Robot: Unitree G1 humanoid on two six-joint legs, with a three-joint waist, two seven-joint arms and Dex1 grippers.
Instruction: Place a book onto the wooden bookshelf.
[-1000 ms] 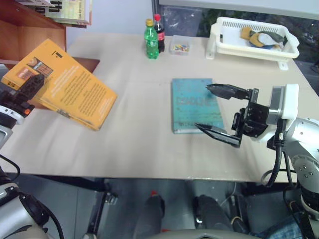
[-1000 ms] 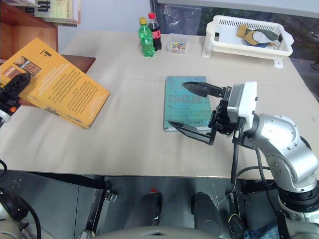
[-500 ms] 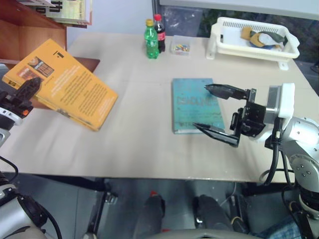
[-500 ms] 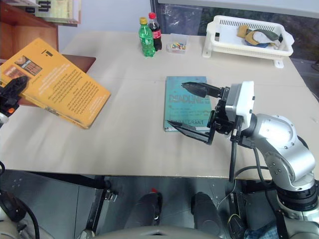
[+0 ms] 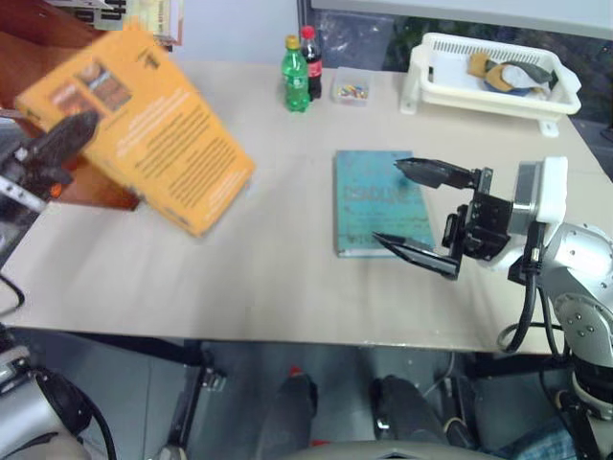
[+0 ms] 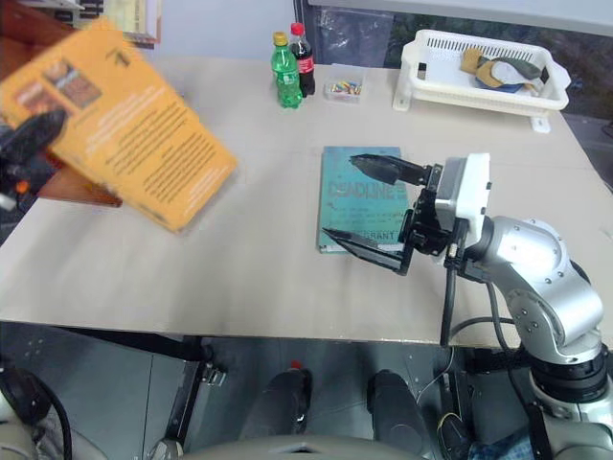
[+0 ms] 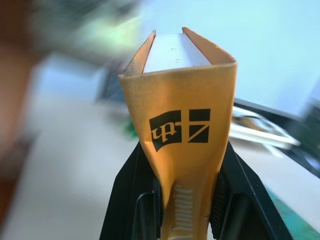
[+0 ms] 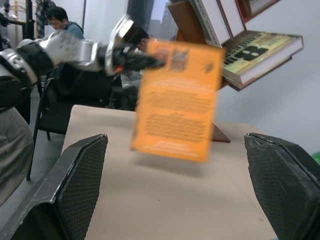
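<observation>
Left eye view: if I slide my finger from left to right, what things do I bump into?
Left gripper → orange book → green bottle → cola bottle → blue book → right gripper → white basket.

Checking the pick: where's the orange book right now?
The orange book is off the table, clamped at one end in the left claw, on the robot's left in front of the wooden bookshelf.

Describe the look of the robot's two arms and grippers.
The right arm has rounded silver-grey segments, a white block at the wrist and a black cable hanging beside it. The right gripper has two long, tapered black fingers with mesh-textured pads. The left gripper is black too, on a silver-and-black arm.
</observation>
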